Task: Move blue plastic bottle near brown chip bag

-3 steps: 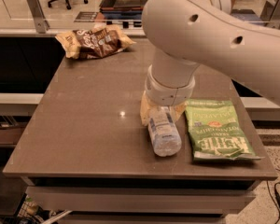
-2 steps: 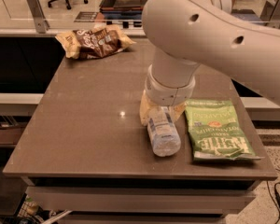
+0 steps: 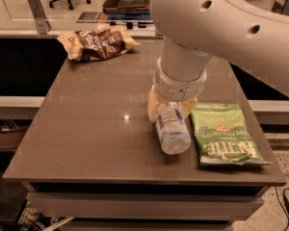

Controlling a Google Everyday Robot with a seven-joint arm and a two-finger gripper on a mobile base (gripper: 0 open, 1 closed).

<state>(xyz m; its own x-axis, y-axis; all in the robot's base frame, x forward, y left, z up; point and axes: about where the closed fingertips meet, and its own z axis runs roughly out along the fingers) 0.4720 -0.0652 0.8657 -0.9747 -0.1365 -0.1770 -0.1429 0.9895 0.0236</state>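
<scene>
The blue plastic bottle [image 3: 172, 129] is held on its side just above the brown table [image 3: 96, 129], its base toward the front edge, just left of the green bag. My gripper [image 3: 171, 108] comes straight down over the bottle's far end. Its yellowish fingers [image 3: 154, 107] sit against both sides of the bottle, which has just been lifted off the table. The white arm hides the bottle's cap end. The brown chip bag [image 3: 97, 43] lies crinkled at the table's far left corner, well away from the bottle.
A flat green chip bag [image 3: 225, 136] lies at the front right, touching or almost touching the bottle's right side. Behind the table are a counter, a metal post [image 3: 36, 8] and an office chair. A shelf runs at the left.
</scene>
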